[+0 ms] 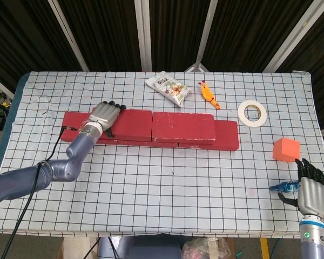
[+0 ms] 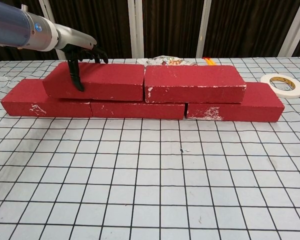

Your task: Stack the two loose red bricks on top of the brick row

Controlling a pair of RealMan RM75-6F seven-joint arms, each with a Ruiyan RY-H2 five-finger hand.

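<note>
Two red bricks lie end to end on top of the brick row (image 1: 229, 135) (image 2: 140, 109). The left upper brick (image 1: 129, 124) (image 2: 105, 81) has my left hand (image 1: 105, 114) (image 2: 83, 54) gripping its left end. The thumb (image 2: 75, 76) runs down the front face and the other fingers curl over the top and back. The right upper brick (image 1: 183, 127) (image 2: 194, 83) touches it at the seam. My right hand (image 1: 312, 195) hangs by the table's front right corner, fingers apart and holding nothing. It does not show in the chest view.
At the back of the table lie a snack packet (image 1: 168, 88), a yellow rubber chicken (image 1: 208, 95) and a tape roll (image 1: 252, 113) (image 2: 282, 84). An orange cube (image 1: 287, 149) sits at the right. A small blue object (image 1: 278, 187) lies beside my right hand.
</note>
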